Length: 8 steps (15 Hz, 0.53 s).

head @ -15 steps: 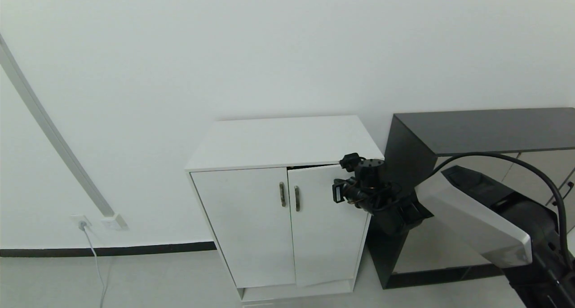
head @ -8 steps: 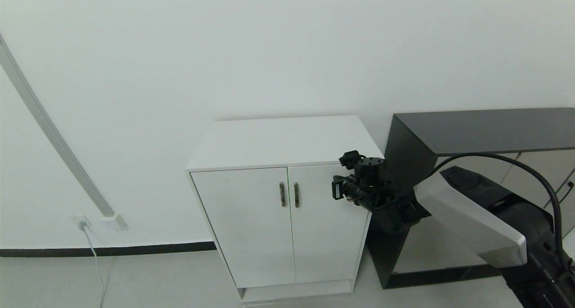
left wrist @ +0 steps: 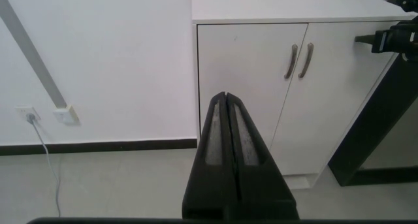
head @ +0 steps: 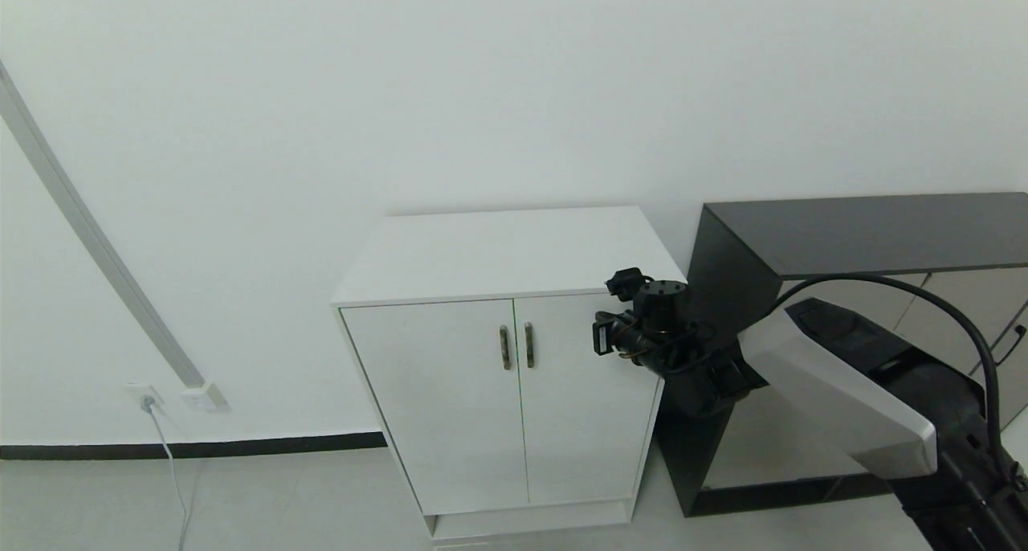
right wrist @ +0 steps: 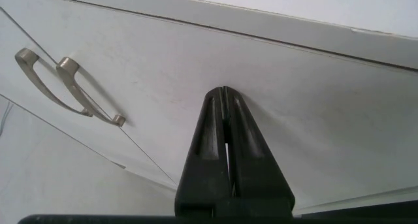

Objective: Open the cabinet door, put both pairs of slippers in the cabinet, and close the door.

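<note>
2 upright handles [head: 504,348], cabinet doors [head: 450,406] flush

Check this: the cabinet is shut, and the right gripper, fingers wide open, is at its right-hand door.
Wrong on the fingers: the right wrist view shows the right gripper shut, not wide open. The cabinet is shut, and the gripper is at its right-hand door.

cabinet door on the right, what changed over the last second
The right door was ajar and has swung shut, now flush with the left door, with the shut right gripper pressing on it and easing slightly toward the cabinet. The left door and the cabinet stayed put.
</note>
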Tool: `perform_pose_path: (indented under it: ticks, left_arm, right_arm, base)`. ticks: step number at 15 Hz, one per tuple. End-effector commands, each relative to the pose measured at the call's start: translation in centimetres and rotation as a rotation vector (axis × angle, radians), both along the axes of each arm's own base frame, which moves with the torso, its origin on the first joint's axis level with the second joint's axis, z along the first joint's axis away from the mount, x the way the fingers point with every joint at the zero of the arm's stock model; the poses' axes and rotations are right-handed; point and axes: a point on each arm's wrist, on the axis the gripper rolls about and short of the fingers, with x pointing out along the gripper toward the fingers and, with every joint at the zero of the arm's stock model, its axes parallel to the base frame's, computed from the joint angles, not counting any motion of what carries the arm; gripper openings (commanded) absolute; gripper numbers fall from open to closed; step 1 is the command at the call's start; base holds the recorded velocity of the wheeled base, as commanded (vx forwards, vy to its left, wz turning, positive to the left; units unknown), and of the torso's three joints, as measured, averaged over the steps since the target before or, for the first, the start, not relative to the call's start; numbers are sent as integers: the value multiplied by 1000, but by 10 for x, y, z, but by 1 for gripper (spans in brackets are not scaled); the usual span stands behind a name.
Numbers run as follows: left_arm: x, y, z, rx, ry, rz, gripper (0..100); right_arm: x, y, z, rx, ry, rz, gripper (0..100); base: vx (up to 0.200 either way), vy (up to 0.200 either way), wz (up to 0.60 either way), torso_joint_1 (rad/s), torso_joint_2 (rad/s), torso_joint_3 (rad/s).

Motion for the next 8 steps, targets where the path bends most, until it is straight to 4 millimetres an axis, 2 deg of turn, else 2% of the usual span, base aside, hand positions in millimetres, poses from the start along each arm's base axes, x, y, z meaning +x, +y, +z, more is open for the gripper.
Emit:
perform_pose_path:
  ticks: [1,4,8]
  left_arm:
    - [0,0,0,0,1,1,0]
    - [0,0,0,0,1,1,0]
    - [0,0,0,0,1,1,0]
  right_arm:
    - [0,0,-1,-1,2,1,0]
    - [-11,-1,4,0,-1,9,0]
    - [-43,-8,21,6,-12,27,0]
  base:
    - [0,0,0,0,0,0]
    - [0,0,0,0,0,0]
    - [0,0,0,0,0,0]
